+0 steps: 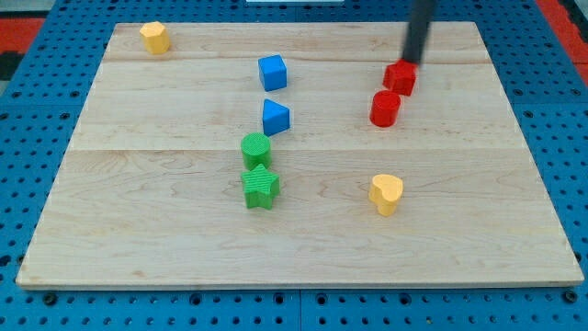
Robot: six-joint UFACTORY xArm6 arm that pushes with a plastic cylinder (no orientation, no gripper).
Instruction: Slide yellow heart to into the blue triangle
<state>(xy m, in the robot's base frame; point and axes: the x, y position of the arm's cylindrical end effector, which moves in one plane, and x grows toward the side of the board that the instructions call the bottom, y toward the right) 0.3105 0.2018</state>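
With no jaws to open or shut, my tip (pixel 407 62) is seen touching only the red block (pixel 400 77), while the yellow heart (pixel 387 193), judged light, rigid and easily slid, lies well below it, best pushed from its right side toward the blue triangle (pixel 275 117).

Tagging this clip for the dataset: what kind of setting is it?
Most likely a lab tabletop pushing rig, not a home or factory floor. A wooden board lies on a blue perforated base, small coloured blocks such as the yellow heart and blue triangle are scattered about, and my tip is beside a red block.
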